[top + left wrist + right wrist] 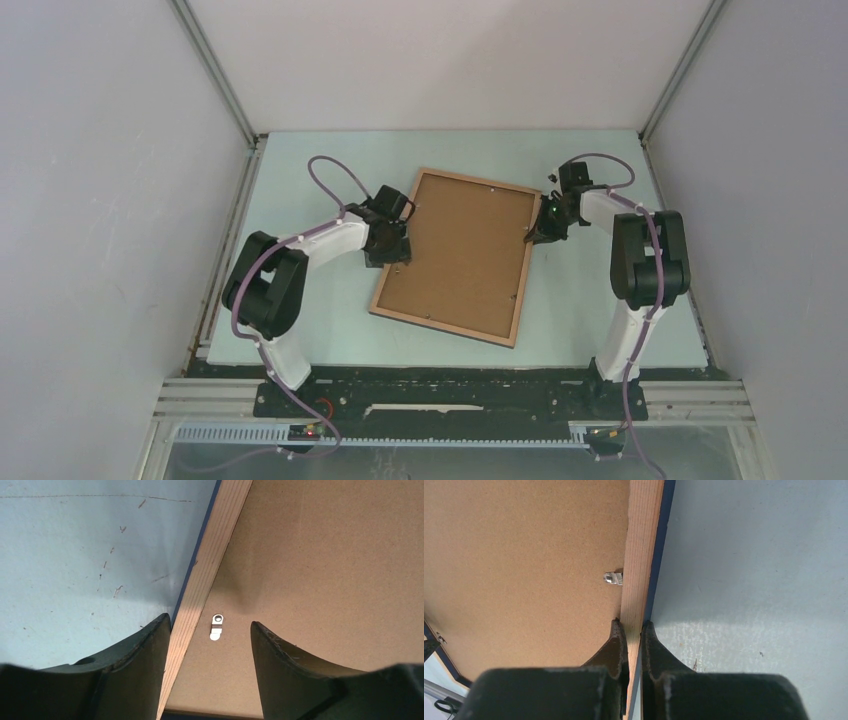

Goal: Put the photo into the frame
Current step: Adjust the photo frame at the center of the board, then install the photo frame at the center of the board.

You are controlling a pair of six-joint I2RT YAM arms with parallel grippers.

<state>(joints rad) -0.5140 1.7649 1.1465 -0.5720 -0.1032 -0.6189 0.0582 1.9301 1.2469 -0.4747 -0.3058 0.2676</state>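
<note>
Right gripper (631,625) pinches frame (642,540) rail: pale wood (navy beneath).

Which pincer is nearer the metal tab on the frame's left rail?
Left. The left pincer hangs open over the tab, straddling it and the left rail. The right pincer is across the frame, shut on the opposite rail.
</note>
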